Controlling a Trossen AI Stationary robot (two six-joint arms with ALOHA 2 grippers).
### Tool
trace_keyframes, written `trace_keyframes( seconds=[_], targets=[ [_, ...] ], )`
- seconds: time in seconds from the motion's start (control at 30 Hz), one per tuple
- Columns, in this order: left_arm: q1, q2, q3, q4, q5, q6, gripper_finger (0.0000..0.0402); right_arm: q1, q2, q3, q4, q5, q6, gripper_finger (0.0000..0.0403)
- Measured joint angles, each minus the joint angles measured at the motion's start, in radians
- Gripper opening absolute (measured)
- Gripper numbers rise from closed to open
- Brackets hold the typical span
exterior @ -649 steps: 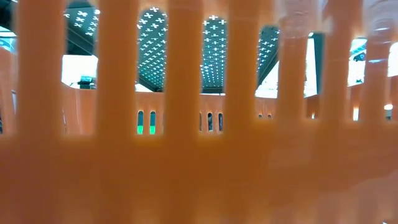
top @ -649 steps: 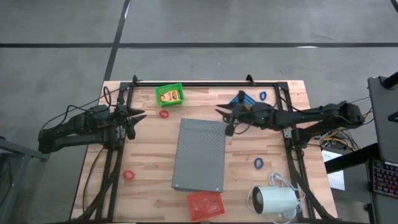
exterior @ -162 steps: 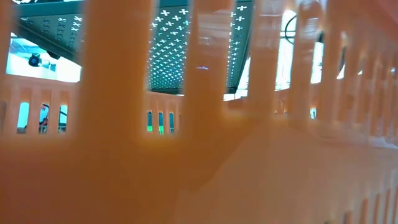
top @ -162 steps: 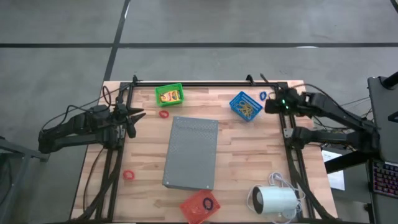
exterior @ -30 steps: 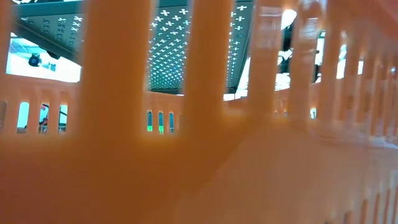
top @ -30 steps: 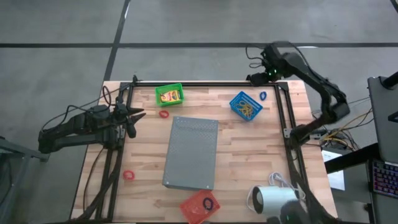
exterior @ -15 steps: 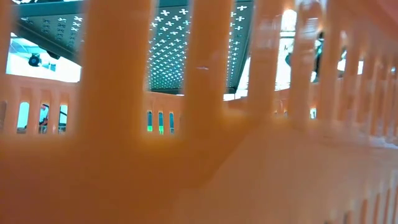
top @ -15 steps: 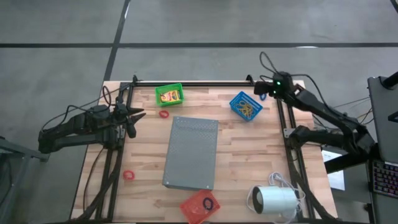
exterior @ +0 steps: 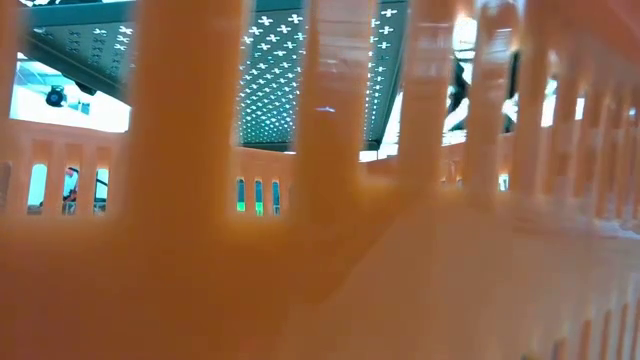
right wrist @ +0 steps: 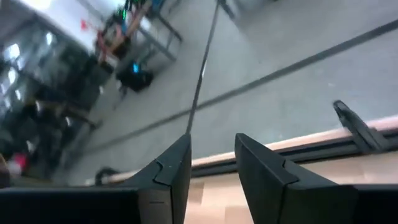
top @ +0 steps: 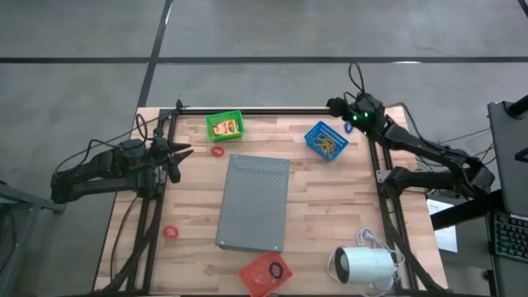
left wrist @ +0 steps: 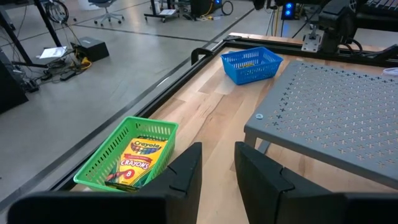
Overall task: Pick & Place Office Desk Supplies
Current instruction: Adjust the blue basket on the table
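Nearest me, a red basket (top: 266, 273) sits at the front edge of the table (top: 198, 223) with a blue ring (top: 275, 269) lying in it; its orange-lit wall fills the low view, so that camera tells me little. A white cylinder (top: 366, 266) stands to its right. A red ring (top: 171, 233) lies loose on the wood at the left. The grey perforated slab (top: 254, 203) covers the middle.

My left gripper (top: 183, 155) waits at the left edge, fingers (left wrist: 186, 169) slightly apart with nothing between them. Beyond it a second red ring (top: 218, 152) lies just in front of the green basket (top: 224, 125), which holds the crayon box (left wrist: 138, 159).

At the far right, the blue basket (top: 325, 140) holds tan rubber bands (top: 328, 145). My right gripper (top: 337, 106) hangs over the table's far rail beside it, fingers (right wrist: 168, 171) parted and empty. I can make out a blue ring beneath that arm.
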Motion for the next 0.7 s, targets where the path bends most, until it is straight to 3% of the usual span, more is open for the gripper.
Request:
trace_keyframes(
  seconds=[0.23, 0.43, 0.7],
  targets=[
    [0.000, 0.000, 0.000, 0.000, 0.000, 0.000, 0.0098, -0.078, 0.119, 0.455, -0.712, -0.054, -0.035, 0.0118],
    [0.000, 0.000, 0.000, 0.000, 0.000, 0.000, 0.0098, -0.264, 0.388, 0.832, -1.109, -0.370, -0.077, 0.0118],
    [0.000, 0.000, 0.000, 0.000, 0.000, 0.000, 0.0098, -0.304, 0.723, 1.119, -1.430, -0.301, -0.175, 0.0118]
  ],
)
